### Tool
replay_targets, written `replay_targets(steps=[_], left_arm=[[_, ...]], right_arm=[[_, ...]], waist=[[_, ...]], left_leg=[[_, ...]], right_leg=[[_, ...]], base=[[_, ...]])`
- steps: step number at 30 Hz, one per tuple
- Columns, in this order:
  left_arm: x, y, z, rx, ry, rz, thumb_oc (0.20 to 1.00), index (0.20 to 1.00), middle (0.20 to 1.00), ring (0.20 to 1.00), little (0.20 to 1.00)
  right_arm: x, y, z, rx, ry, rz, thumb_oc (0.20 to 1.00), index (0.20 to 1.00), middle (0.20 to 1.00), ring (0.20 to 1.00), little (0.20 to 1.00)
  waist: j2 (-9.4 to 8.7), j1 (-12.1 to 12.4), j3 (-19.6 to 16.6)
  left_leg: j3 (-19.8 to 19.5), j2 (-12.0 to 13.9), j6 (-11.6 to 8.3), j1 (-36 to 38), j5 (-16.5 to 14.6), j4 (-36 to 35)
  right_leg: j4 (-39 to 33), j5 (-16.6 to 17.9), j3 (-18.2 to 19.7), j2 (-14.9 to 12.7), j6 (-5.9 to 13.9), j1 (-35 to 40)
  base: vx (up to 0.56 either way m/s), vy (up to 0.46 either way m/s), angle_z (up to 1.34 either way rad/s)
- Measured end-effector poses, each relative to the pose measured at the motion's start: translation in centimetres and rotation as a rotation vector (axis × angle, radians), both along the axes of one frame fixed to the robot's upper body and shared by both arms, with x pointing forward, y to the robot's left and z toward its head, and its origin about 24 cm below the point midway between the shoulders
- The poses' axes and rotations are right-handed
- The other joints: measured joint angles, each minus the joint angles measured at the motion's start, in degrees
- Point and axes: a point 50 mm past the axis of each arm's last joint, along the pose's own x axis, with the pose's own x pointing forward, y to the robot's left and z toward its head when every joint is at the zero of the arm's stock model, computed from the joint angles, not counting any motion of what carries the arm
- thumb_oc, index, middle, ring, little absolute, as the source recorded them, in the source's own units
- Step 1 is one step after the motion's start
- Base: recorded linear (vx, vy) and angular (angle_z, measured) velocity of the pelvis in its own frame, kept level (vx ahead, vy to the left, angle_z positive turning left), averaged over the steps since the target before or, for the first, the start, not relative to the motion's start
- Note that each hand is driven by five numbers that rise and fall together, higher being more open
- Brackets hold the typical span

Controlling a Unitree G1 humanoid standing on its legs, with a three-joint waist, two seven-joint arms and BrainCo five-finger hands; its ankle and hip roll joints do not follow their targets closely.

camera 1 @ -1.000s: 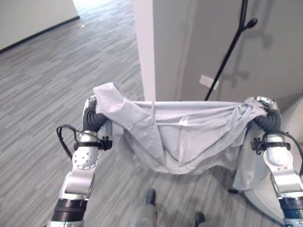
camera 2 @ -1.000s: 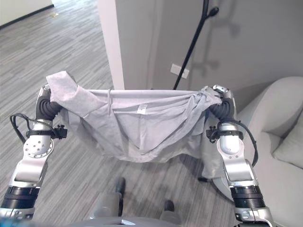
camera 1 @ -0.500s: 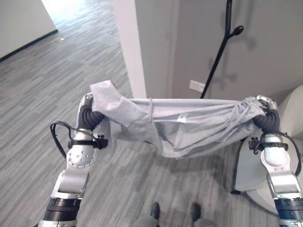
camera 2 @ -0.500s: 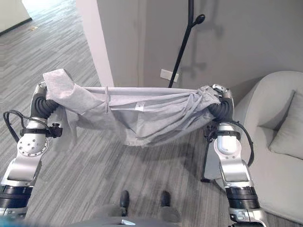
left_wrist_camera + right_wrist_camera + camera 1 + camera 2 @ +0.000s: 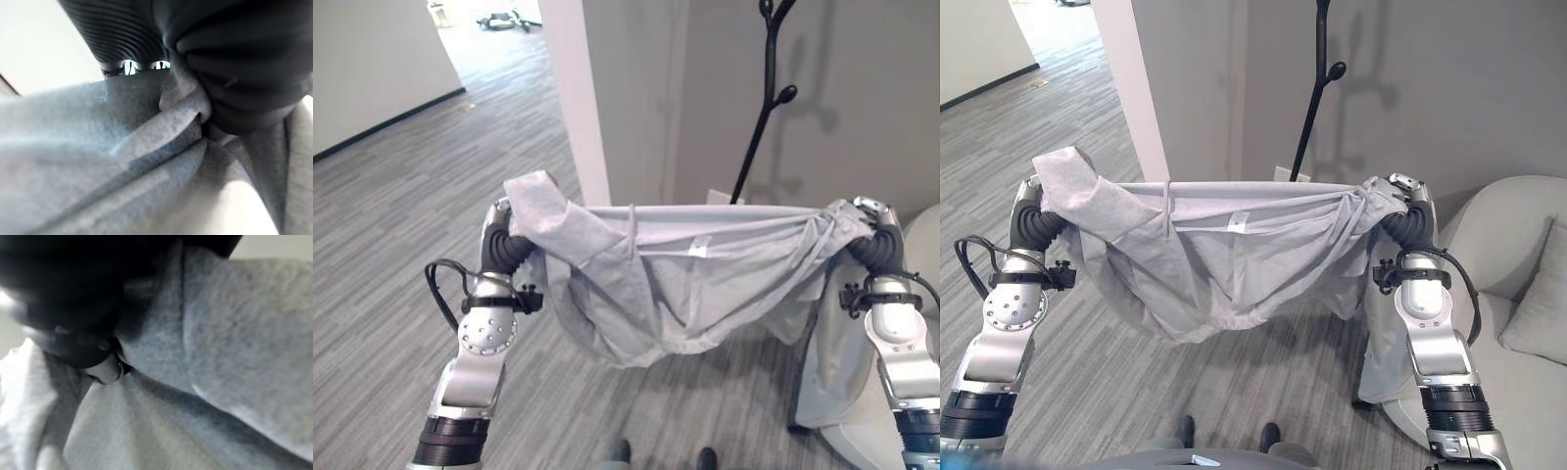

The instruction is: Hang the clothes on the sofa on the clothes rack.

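Grey plank floor (image 5: pixel 391 196), white pillar (image 5: pixel 576 98), black rack (image 5: pixel 759 117), sofa (image 5: pixel 1518 255) at right. Left hand (image 5: pixel 501 220) & right hand (image 5: pixel 871 220) clamp grey shirt (image 5: pixel 685 284) taut betw. them.

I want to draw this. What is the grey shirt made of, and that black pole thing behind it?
The grey shirt looks like soft, matte woven or knit cloth: it sags and folds between the left hand and the right hand, and the wrist views show a fuzzy weave. The black clothes rack seems to be painted metal, thin and stiff with smooth rounded knobs; it could be coated wood.
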Motion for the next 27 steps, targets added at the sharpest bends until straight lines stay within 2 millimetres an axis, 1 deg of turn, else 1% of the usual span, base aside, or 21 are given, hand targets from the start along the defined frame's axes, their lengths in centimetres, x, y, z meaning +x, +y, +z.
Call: replay_targets(steps=[1, 2, 3, 5, 7, 9, 10, 11, 13, 14, 16, 17, 18, 19, 21, 22, 23, 25, 26, 27], left_arm=[[0.2, -0.1, 0.3, 0.006, -0.010, -0.006, 0.200, 0.200, 0.200, 0.200, 0.200], [1.0, -1.0, 1.3, 0.016, -0.042, -0.041, 0.200, 0.200, 0.200, 0.200, 0.200], [1.5, -1.7, 1.9, 0.022, -0.059, -0.067, 0.200, 0.200, 0.200, 0.200, 0.200], [1.8, -2.4, 2.4, 0.027, -0.076, -0.094, 0.200, 0.200, 0.200, 0.200, 0.200], [2.1, -2.9, 2.7, 0.033, -0.087, -0.114, 0.200, 0.200, 0.200, 0.200, 0.200], [2.3, -3.6, 3.1, 0.045, -0.100, -0.142, 0.200, 0.200, 0.200, 0.200, 0.200], [2.4, -3.8, 3.4, 0.046, -0.113, -0.151, 0.200, 0.200, 0.200, 0.200, 0.200], [2.4, -3.9, 3.5, 0.048, -0.114, -0.153, 0.200, 0.200, 0.200, 0.200, 0.200], [2.4, -3.9, 3.7, 0.053, -0.122, -0.154, 0.200, 0.200, 0.200, 0.200, 0.200], [2.4, -3.8, 3.7, 0.058, -0.121, -0.152, 0.200, 0.200, 0.200, 0.200, 0.200], [2.4, -3.5, 3.9, 0.081, -0.120, -0.146, 0.200, 0.200, 0.200, 0.200, 0.200], [2.3, -3.2, 4.2, 0.107, -0.121, -0.139, 0.200, 0.200, 0.200, 0.200, 0.200], [2.3, -3.0, 4.3, 0.117, -0.123, -0.134, 0.200, 0.200, 0.200, 0.200, 0.200], [2.3, -2.9, 4.4, 0.124, -0.124, -0.131, 0.200, 0.200, 0.200, 0.200, 0.200], [2.3, -2.9, 4.5, 0.124, -0.128, -0.132, 0.200, 0.200, 0.200, 0.200, 0.200], [2.5, -3.1, 4.4, 0.114, -0.128, -0.132, 0.200, 0.200, 0.200, 0.200, 0.200], [2.7, -3.5, 4.4, 0.118, -0.126, -0.145, 0.200, 0.200, 0.200, 0.200, 0.200], [2.8, -3.6, 4.9, 0.123, -0.143, -0.145, 0.200, 0.200, 0.200, 0.200, 0.200], [2.8, -3.5, 5.1, 0.124, -0.151, -0.140, 0.200, 0.200, 0.200, 0.200, 0.200], [2.8, -3.4, 5.1, 0.122, -0.155, -0.134, 0.200, 0.200, 0.200, 0.200, 0.200]], right_arm=[[0.1, -0.1, 0.3, -0.008, -0.004, 0.000, 0.200, 0.200, 0.200, 0.200, 0.200], [0.3, -0.7, 0.9, -0.050, -0.006, -0.008, 0.200, 0.200, 0.200, 0.200, 0.200], [0.5, -1.0, 1.3, -0.064, -0.011, -0.016, 0.200, 0.200, 0.200, 0.200, 0.200], [0.8, -1.1, 1.8, -0.062, -0.027, -0.019, 0.200, 0.200, 0.200, 0.200, 0.200], [1.1, -0.9, 2.4, -0.058, -0.052, -0.018, 0.200, 0.200, 0.200, 0.200, 0.200], [1.6, -0.3, 3.2, -0.058, -0.085, -0.004, 0.200, 0.200, 0.200, 0.200, 0.200], [2.0, 0.2, 3.7, -0.062, -0.104, 0.013, 0.200, 0.200, 0.200, 0.200, 0.200], [2.2, 0.6, 3.9, -0.067, -0.111, 0.027, 0.200, 0.200, 0.200, 0.200, 0.200], [2.2, 0.7, 3.9, -0.065, -0.111, 0.027, 0.200, 0.200, 0.200, 0.200, 0.200], [2.3, 0.9, 3.8, -0.060, -0.108, 0.034, 0.200, 0.200, 0.200, 0.200, 0.200], [2.4, 1.4, 3.4, -0.060, -0.095, 0.049, 0.200, 0.200, 0.200, 0.200, 0.200], [2.5, 1.6, 3.4, -0.059, -0.093, 0.058, 0.200, 0.200, 0.200, 0.200, 0.200], [2.5, 1.7, 3.3, -0.059, -0.091, 0.060, 0.200, 0.200, 0.200, 0.200, 0.200], [2.5, 1.7, 3.3, -0.057, -0.091, 0.060, 0.200, 0.200, 0.200, 0.200, 0.200], [2.5, 1.7, 3.3, -0.057, -0.092, 0.061, 0.200, 0.200, 0.200, 0.200, 0.200], [2.6, 1.7, 3.4, -0.057, -0.094, 0.058, 0.200, 0.200, 0.200, 0.200, 0.200], [2.7, 1.5, 3.3, -0.059, -0.088, 0.050, 0.200, 0.200, 0.200, 0.200, 0.200], [2.9, 1.5, 3.6, -0.057, -0.096, 0.051, 0.200, 0.200, 0.200, 0.200, 0.200], [2.9, 1.6, 3.8, -0.058, -0.103, 0.052, 0.200, 0.200, 0.200, 0.200, 0.200], [2.9, 1.6, 3.9, -0.059, -0.107, 0.052, 0.200, 0.200, 0.200, 0.200, 0.200]], waist=[[0.02, 0.01, 0.01], [-0.12, -0.23, 0.09], [-0.14, -0.33, 0.16], [-0.04, -0.47, 0.13], [0.22, -0.52, 0.10], [0.56, -0.69, 0.00], [0.69, -0.93, -0.05], [0.96, -1.38, -0.18], [0.71, -1.91, -0.29], [0.74, -1.45, -0.25], [0.34, -1.14, -0.29], [0.24, -0.40, -0.27], [-0.01, 0.14, -0.24], [-0.33, 0.25, -0.23], [-0.73, 0.10, -0.21], [-0.06, -0.25, 0.17], [0.58, -0.44, 0.48], [1.66, -0.04, 1.11], [1.81, -0.05, 1.17], [1.99, -0.13, 1.29]], left_leg=[[-0.08, 0.14, -0.31, -0.17, 0.37, 0.19], [-0.99, -0.03, -0.66, -2.66, -0.06, 3.10], [-1.96, 0.20, -1.21, -3.71, -0.47, 4.06], [-1.28, 0.09, -1.01, -3.73, -0.63, 4.47], [-1.10, -0.38, -0.95, -3.73, -0.67, 4.55], [-1.74, -2.23, -0.92, -3.81, -0.71, 4.42], [-1.64, -3.73, -0.14, -3.91, -0.93, 4.36], [-2.66, -4.48, 0.43, -3.70, -1.13, 3.63], [-2.29, -6.20, 1.44, -3.16, -0.51, 2.77], [-1.36, -6.24, 2.58, -3.19, -0.79, 2.79], [-0.13, -7.19, 3.51, -2.67, -1.04, 2.58], [0.80, -7.18, 4.13, -2.56, -1.27, 2.84], [1.51, -7.17, 4.48, -2.33, -1.30, 2.92], [1.53, -7.23, 4.91, -2.16, -1.63, 2.94], [1.31, -7.32, 5.04, -2.19, -1.73, 3.07], [0.46, -6.44, 5.45, -2.28, -1.98, 3.16], [-0.22, -5.72, 5.48, -2.30, -1.99, 3.25], [-0.68, -3.96, 4.98, -2.64, -2.33, 3.34], [-1.30, -3.57, 4.80, -2.88, -2.45, 3.34], [-1.91, -2.83, 4.64, -2.87, -2.54, 3.36]], right_leg=[[0.06, 0.03, -0.13, 0.66, -0.14, 0.02], [0.02, 0.04, -1.46, 0.28, -0.27, -0.39], [0.02, 0.04, -2.65, 0.40, -0.47, -0.46], [0.03, -0.05, -3.08, 0.53, -0.99, -0.31], [-0.01, -0.24, -3.12, 0.03, -1.29, -0.35], [0.01, 0.05, -2.31, -1.50, -0.86, -1.26], [-0.02, 0.52, -1.25, -2.74, -0.11, -1.67], [0.02, 0.86, -0.75, -3.41, 0.50, -1.69], [0.42, 0.93, -0.45, -4.80, 1.14, -1.88], [1.97, 0.42, 0.02, -5.51, 2.22, -2.85], [5.54, -0.64, 1.01, -6.62, 2.95, -4.55], [8.47, -1.11, 1.62, -6.82, 3.50, -6.29], [8.61, -1.16, 1.25, -6.93, 3.43, -6.41], [8.23, -1.27, 1.38, -7.62, 3.35, -6.07], [7.79, -1.37, 1.17, -7.52, 3.26, -5.71], [9.40, -2.15, 2.62, -8.01, 3.27, -6.71], [8.58, -2.01, 3.21, -9.01, 3.28, -6.83], [4.70, -1.37, 3.32, -13.23, 4.23, -7.98], [2.90, -0.75, 3.08, -15.11, 4.60, -8.49], [0.32, 0.23, 1.17, -17.16, 6.14, -8.50]], base=[[-0.13, -0.074, 0.27], [-0.07, -0.023, 0.43], [-0.01, 0.004, 0.47], [0.03, 0.028, 0.15], [0.03, 0.061, 0.00], [0.05, 0.119, -0.16], [0.10, 0.153, -0.26], [0.10, 0.176, -0.16], [0.09, 0.131, -0.04], [0.08, 0.051, -0.19], [0.07, 0.018, -0.29], [0.06, -0.061, -0.34], [0.04, -0.055, -0.33], [0.07, -0.124, -0.12], [0.11, -0.186, 0.06], [0.12, -0.202, 0.20], [0.14, -0.247, 0.13], [0.13, -0.233, 0.04], [0.12, -0.217, 0.10], [0.14, -0.190, 0.16]])
